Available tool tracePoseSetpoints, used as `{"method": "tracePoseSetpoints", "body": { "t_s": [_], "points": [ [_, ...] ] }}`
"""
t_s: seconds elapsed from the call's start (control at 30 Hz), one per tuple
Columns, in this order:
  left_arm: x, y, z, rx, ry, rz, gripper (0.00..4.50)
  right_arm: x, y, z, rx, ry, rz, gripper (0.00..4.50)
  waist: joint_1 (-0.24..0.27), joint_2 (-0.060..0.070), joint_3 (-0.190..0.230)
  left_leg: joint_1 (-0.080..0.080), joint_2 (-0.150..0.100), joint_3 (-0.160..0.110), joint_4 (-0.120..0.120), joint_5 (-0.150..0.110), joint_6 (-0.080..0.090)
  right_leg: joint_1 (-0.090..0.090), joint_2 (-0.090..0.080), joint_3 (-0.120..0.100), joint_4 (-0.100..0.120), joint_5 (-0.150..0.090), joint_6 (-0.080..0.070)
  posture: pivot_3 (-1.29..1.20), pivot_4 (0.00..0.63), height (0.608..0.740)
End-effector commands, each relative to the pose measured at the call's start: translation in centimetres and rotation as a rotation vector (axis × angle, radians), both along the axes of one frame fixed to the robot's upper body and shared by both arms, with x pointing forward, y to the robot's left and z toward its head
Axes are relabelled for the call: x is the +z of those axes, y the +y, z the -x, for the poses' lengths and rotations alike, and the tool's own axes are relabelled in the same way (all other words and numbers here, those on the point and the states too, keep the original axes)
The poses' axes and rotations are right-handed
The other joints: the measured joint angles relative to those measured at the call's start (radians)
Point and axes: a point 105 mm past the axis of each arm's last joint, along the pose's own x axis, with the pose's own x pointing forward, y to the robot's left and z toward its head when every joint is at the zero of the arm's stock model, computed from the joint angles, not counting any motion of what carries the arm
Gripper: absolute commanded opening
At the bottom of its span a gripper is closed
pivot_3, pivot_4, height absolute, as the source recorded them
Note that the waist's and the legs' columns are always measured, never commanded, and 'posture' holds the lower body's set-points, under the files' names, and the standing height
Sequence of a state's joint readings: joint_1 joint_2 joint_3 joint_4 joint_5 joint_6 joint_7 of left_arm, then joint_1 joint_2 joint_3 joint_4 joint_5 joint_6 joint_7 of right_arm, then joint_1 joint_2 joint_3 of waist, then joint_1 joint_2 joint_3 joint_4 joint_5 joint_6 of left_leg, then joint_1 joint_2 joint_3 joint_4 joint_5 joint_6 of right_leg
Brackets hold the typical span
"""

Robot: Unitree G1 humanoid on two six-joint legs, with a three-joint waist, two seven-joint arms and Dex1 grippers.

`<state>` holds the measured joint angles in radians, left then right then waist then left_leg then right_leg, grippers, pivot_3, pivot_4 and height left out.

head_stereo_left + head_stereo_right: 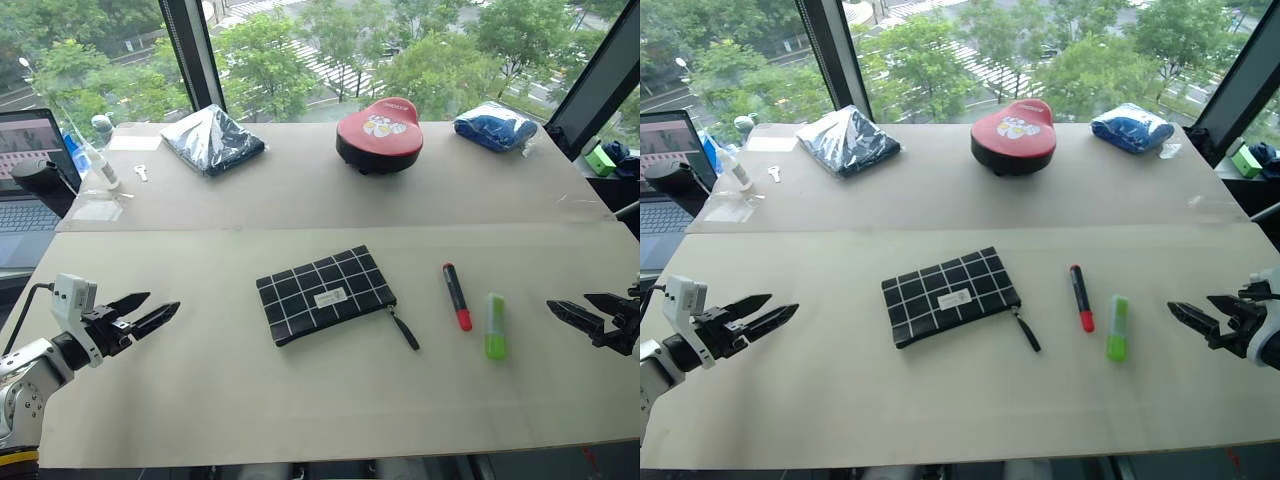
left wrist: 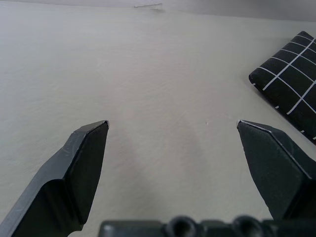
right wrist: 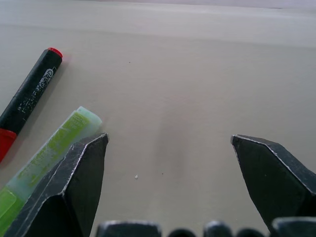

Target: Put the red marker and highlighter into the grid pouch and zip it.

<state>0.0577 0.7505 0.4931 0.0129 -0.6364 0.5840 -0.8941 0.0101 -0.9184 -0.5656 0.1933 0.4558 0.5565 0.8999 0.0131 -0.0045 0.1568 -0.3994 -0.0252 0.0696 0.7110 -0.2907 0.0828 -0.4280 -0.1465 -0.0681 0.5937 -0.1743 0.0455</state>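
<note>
My left gripper (image 1: 160, 311) hangs at the lower left of the head view with its jaws spread wide and empty, and my right gripper (image 1: 578, 312) sits at the right edge, jaws likewise spread on nothing. The grid pouch (image 1: 324, 293) lies flat in the middle of the surface (image 1: 200, 400), its zip seemingly closed and the pull strap (image 1: 404, 328) trailing toward the lower right. Just right of it lies the red marker (image 1: 456, 296), and the highlighter (image 1: 495, 326) lies near that, a small gap between them, both closer to my right gripper.

As I judge it, the main risk is the round barrels: the marker is slim, smooth plastic and could roll or squirt out of my pointed black jaws if I close off-centre. The two pens lie near enough together that reaching for one may nudge the other away. The highlighter is chunkier, with a pale translucent barrel, and should sit more surely. The pouch is limp fabric with a white grid and small label; on this smooth, pale surface it will probably slide if I tug the thin strap without pinning the other end, and its flat mouth may not stay open for the pens.
</note>
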Motion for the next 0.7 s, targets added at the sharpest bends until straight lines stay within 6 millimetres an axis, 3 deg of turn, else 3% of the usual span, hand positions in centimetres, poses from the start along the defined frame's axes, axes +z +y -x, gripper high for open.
{"method": "tracePoseSetpoints", "body": {
  "t_s": [0.03, 0.17, 0.3, 0.43, 0.63, 0.7],
  "points": [
    [1.4, -0.8, -0.1, -0.049, -0.064, -0.033, 4.50, 1.6, 0.3, -0.5, 0.010, -0.053, 0.016, 4.41, 0.000, 0.000, 0.000, 0.000, 0.000, 0.000, 0.000, 0.000, 0.000, 0.000, 0.000, 0.000, 0.000, 0.000, 0.000, 0.00, 0.150, 0.740],
    [1.0, -2.7, -0.2, -0.198, -0.068, -0.122, 4.50, 1.5, 0.8, -1.1, 0.002, -0.069, -0.001, 4.41, 0.000, 0.000, 0.000, 0.000, 0.000, 0.000, 0.000, 0.000, 0.000, 0.000, 0.000, 0.000, 0.000, 0.000, 0.000, 0.00, 0.150, 0.740],
    [-0.9, -3.8, 0.0, -0.413, -0.119, -0.473, 4.50, 3.1, 2.9, -2.3, 0.073, -0.127, -0.058, 3.45, -0.001, 0.001, 0.000, 0.000, 0.000, 0.000, 0.000, 0.000, 0.000, -0.001, 0.000, 0.000, 0.000, 0.000, -0.001, 0.00, 0.150, 0.740],
    [-0.8, -5.9, 0.6, -0.616, -0.204, -0.609, 4.50, 4.3, 5.9, -3.2, 0.185, -0.154, -0.069, 2.14, -0.003, 0.001, 0.000, -0.003, 0.001, 0.002, -0.001, 0.000, 0.000, -0.005, -0.001, 0.001, 0.000, -0.001, -0.004, 0.00, 0.150, 0.740],
    [-1.4, -8.8, 0.3, -0.821, -0.365, -0.763, 4.50, 4.9, 14.0, -4.5, 0.443, -0.177, -0.103, 0.08, -0.002, 0.001, 0.000, -0.007, 0.001, 0.002, -0.001, 0.001, 0.000, -0.010, -0.001, 0.000, 0.001, 0.001, -0.004, 0.00, 0.150, 0.740],
    [-1.3, -9.8, 0.1, -0.859, -0.417, -0.775, 4.50, 4.5, 16.6, -4.7, 0.523, -0.169, -0.098, 0.03, -0.001, 0.001, 0.000, -0.007, 0.001, 0.002, -0.001, 0.003, 0.003, -0.010, -0.001, 0.000, 0.001, 0.001, -0.004, 0.00, 0.150, 0.740]
  ]
}}
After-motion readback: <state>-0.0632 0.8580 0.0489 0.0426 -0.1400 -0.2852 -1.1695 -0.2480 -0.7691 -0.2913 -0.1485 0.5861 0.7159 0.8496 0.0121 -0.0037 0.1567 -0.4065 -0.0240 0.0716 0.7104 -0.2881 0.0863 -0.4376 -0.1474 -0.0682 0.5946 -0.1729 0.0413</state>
